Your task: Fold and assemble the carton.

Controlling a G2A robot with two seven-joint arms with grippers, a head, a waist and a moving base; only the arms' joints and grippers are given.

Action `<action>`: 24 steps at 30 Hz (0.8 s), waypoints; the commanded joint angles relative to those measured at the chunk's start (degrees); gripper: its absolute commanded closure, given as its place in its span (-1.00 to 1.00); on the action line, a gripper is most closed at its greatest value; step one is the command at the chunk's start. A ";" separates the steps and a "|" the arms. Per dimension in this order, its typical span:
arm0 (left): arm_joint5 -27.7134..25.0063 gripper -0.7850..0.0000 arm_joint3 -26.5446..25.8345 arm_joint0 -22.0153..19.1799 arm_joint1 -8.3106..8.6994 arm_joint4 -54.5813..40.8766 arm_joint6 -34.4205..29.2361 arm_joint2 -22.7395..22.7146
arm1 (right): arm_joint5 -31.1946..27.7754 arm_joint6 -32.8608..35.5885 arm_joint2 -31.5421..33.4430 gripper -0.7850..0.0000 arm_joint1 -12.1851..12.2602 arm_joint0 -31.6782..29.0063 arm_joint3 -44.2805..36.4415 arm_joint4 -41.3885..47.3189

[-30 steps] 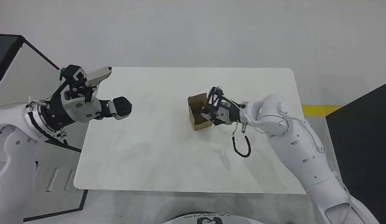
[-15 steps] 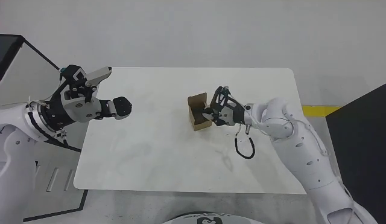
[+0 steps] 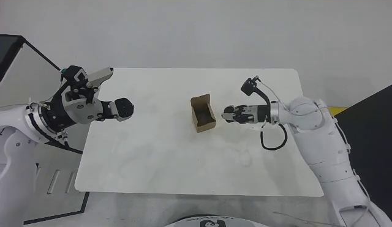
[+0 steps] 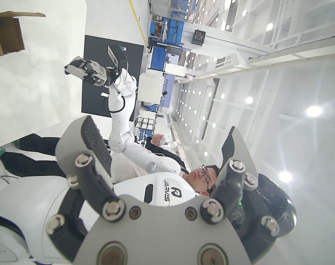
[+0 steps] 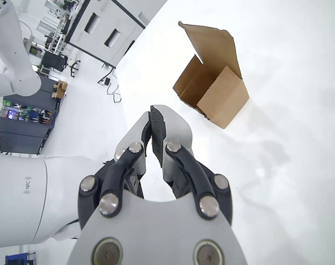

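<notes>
Top view, carton (image 3: 202, 113): you see a small brown cardboard box, open-topped with one flap up, near the middle of the white table (image 3: 153, 160).
Top view, right gripper (image 3: 228, 114): just beside the carton, not touching it.
Top view, left gripper (image 3: 115, 92): at the table's edge, well apart from the carton.
Left wrist view, left gripper: your ribbed black pads are spread wide, with nothing between them.
Right wrist view, right gripper: pads pressed together, holding nothing; the carton's walls are plain and matte.

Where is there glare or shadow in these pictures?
Left wrist view: round ceiling lamps flare into bright blots. Right wrist view: the open brown cardboard carton casts a soft shadow on the white table. Top view: even light, no glare.
</notes>
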 commanded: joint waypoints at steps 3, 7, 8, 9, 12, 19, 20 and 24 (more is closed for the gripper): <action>-0.29 -1.00 0.45 0.20 -0.08 -0.66 0.44 0.22 | 0.60 -0.66 -0.10 1.00 -0.03 -0.43 0.45 0.89; 0.00 -1.00 0.27 1.21 -0.21 -1.62 2.22 3.49 | 1.50 0.08 0.96 1.00 0.43 -0.72 3.58 5.17; 0.22 -1.00 0.39 1.28 -0.27 -2.17 2.59 4.79 | 1.40 1.01 1.37 1.00 0.60 -0.61 4.38 6.62; 0.57 -1.00 0.36 1.33 -0.30 -2.15 3.22 6.29 | 1.34 1.86 1.78 1.00 0.79 -0.45 5.14 7.44; 1.62 -1.00 0.90 1.24 -0.60 -4.12 5.37 11.68 | 1.43 3.51 2.80 1.00 1.27 -0.22 7.31 9.48; 3.14 1.00 0.06 0.26 -0.61 -0.69 9.70 16.18 | 1.39 3.74 3.17 1.00 1.62 0.01 8.69 9.60; 3.14 1.00 0.06 0.26 -0.61 -0.69 9.70 16.18 | 1.39 3.74 3.17 1.00 1.62 0.01 8.69 9.60; 3.74 1.00 2.08 0.87 -0.82 -3.62 10.73 16.40 | 1.76 2.43 3.00 1.00 1.62 -0.34 8.62 8.86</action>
